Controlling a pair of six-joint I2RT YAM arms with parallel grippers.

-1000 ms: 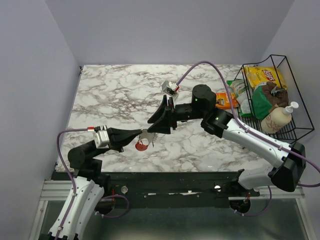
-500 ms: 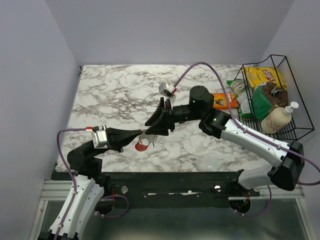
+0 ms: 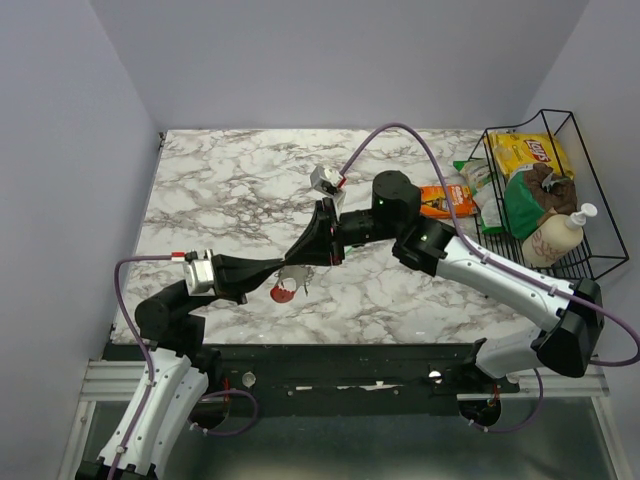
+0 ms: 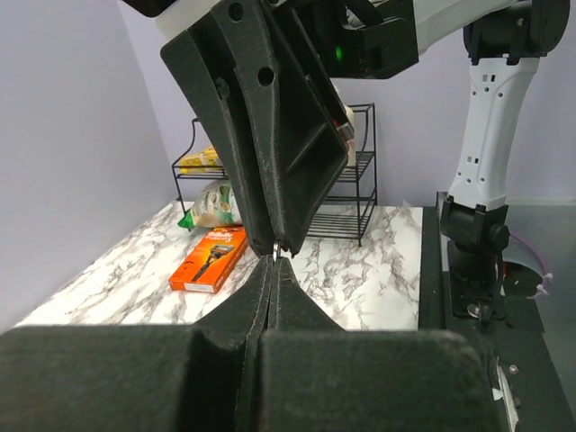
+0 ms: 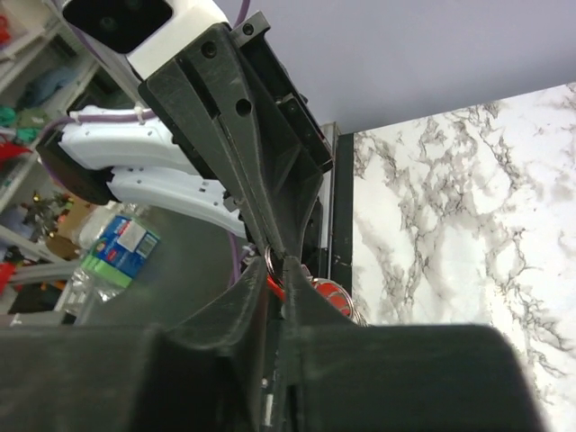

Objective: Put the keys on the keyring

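Since the earlier frame the right arm [image 3: 470,265] has swung in toward the left one, and the right gripper [image 3: 297,259] has gone from a wide V to fingers drawn nearly together, only a thin slit between them in its own wrist view. Marble table [image 3: 220,190] under both arms. Wire basket [image 3: 590,170] sits well behind the right gripper, out past the elbow; orange packet [image 3: 440,201] lies on the table just beside the basket, also behind that gripper. Left gripper [image 3: 282,267] points toward the right one, tip to tip, fingers pressed flat together with no gap in the left wrist view. Red key [image 3: 284,291] hangs just below the left fingertips, off the table. Keyring [image 4: 276,253] sits right at the left fingertips, pinched there, and directly between them and the right fingertips, which touch or nearly touch it. Cannot tell whether the right fingers actually clamp the ring or only close beside it; no other key heads made out
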